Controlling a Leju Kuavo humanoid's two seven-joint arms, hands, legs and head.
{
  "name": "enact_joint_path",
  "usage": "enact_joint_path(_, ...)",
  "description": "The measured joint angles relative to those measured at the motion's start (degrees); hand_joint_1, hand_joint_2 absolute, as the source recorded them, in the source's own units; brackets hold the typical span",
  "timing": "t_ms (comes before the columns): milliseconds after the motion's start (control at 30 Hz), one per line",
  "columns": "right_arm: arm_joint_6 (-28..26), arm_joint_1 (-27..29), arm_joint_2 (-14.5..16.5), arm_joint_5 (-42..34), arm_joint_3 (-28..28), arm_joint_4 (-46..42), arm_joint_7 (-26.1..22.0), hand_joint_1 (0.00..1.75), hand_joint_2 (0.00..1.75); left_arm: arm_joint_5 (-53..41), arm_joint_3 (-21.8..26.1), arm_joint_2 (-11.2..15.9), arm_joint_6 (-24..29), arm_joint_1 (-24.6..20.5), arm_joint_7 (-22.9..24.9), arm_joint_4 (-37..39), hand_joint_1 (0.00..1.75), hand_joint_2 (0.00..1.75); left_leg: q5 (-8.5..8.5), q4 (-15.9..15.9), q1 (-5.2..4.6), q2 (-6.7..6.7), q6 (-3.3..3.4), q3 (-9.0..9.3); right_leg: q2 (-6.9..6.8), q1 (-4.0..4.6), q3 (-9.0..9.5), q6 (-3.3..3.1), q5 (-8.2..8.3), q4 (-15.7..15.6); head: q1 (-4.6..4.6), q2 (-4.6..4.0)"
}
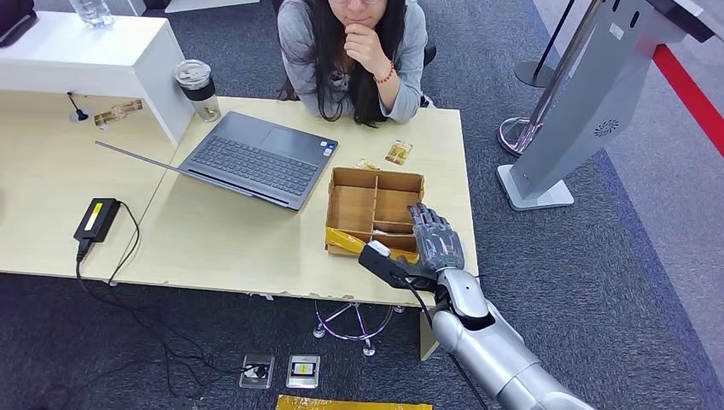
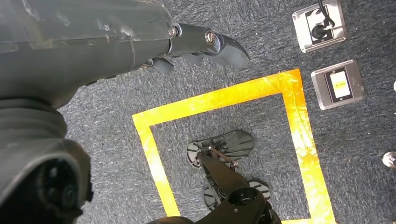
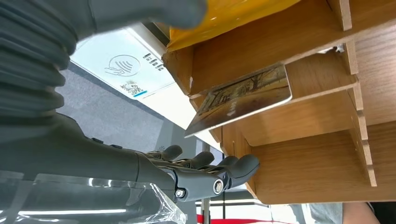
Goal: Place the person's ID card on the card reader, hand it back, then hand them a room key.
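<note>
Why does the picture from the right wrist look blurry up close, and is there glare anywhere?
Right wrist view: the grey ribbed cover sits too close to focus, while the card in the wooden box is sharp; the white card reader looks washed out. Left wrist view: the yellow floor tape glares. Head view: evenly lit, soft shadows under the laptop.

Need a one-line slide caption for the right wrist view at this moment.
Right hand reaches into the wooden divider box, a room key card propped in a compartment beside it.
</note>
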Motion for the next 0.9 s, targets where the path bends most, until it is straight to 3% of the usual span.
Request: enact_joint_path(900,-0.8,-0.9,0.0,-1.3,0.0,0.1,-0.7,1.75,1.75,-0.9,0.0,0.2,-0.7,0.0,-0.3,0.0,0.00,0.00,0.00,0.0,0.00,0.01,0.00,0.05,0.02,0.00,0.04,0.00,0.00,0.0,-0.01,0.00)
